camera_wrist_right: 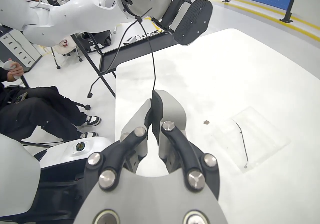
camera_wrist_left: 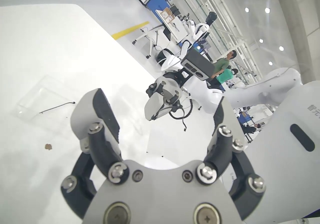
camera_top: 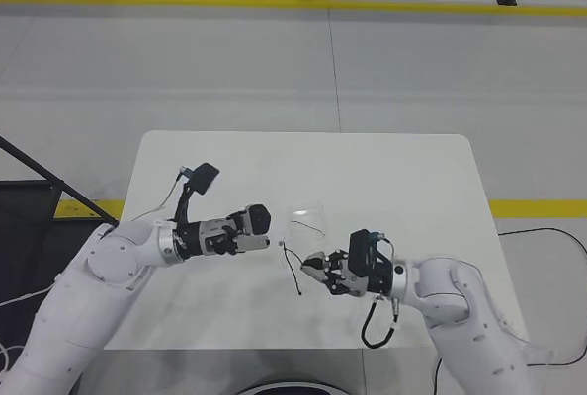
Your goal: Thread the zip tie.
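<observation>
The right gripper (camera_wrist_right: 153, 100) had its jaws clamped on the black zip tie (camera_wrist_right: 153, 57), which stuck out beyond its tips toward the left gripper (camera_wrist_left: 160, 100), whose jaws stood wide apart.

Bright even overhead light from ceiling lamps (camera_wrist_left: 267, 10), white table (camera_top: 402, 178) glares, my wrist views bend at edges.

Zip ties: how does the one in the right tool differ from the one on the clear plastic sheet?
The held thin black zip tie is pinched in the shut right tool and stands up off the white table, curving; the other thin black zip tie lies free, nearly straight, on the clear plastic sheet. Both are unlooped.
</observation>
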Action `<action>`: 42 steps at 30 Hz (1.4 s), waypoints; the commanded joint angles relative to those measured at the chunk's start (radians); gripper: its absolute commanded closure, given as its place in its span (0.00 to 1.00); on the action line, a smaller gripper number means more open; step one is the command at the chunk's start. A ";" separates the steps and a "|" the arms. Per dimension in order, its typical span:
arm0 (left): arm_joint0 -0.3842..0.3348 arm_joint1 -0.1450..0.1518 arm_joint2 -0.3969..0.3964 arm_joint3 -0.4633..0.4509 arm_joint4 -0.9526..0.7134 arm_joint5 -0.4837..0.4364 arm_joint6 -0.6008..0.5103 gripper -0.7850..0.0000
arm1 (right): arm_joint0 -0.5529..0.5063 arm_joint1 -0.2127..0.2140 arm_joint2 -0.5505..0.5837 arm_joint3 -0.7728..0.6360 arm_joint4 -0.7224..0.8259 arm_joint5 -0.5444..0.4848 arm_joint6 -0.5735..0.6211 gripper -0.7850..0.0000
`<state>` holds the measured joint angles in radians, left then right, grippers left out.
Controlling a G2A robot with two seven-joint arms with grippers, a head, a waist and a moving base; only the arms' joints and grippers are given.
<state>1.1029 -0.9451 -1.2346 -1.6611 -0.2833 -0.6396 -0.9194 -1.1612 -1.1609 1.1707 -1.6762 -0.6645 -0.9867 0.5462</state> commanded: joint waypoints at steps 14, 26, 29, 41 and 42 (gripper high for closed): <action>-0.057 -0.008 0.048 0.063 -0.063 -0.011 -0.094 0.52 | 0.113 0.018 -0.077 0.094 0.208 0.009 0.138 1.00; -0.080 -0.012 0.066 0.087 -0.131 -0.024 -0.151 0.63 | 0.130 0.031 -0.100 0.096 0.229 0.024 0.150 1.00; -0.082 -0.013 0.067 0.088 -0.132 -0.025 -0.152 0.66 | 0.133 0.034 -0.104 0.097 0.232 0.026 0.148 1.00; -0.088 -0.016 0.073 0.089 -0.126 -0.021 -0.155 0.71 | 0.141 0.045 -0.117 0.101 0.241 0.029 0.140 1.00; -0.089 -0.016 0.074 0.089 -0.127 -0.022 -0.155 0.72 | 0.141 0.046 -0.118 0.101 0.241 0.029 0.139 1.00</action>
<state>1.0145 -0.9608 -1.1612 -1.5722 -0.4095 -0.6606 -1.0742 -1.0200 -1.1154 1.0535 -1.5750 -0.4238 -0.9580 0.6860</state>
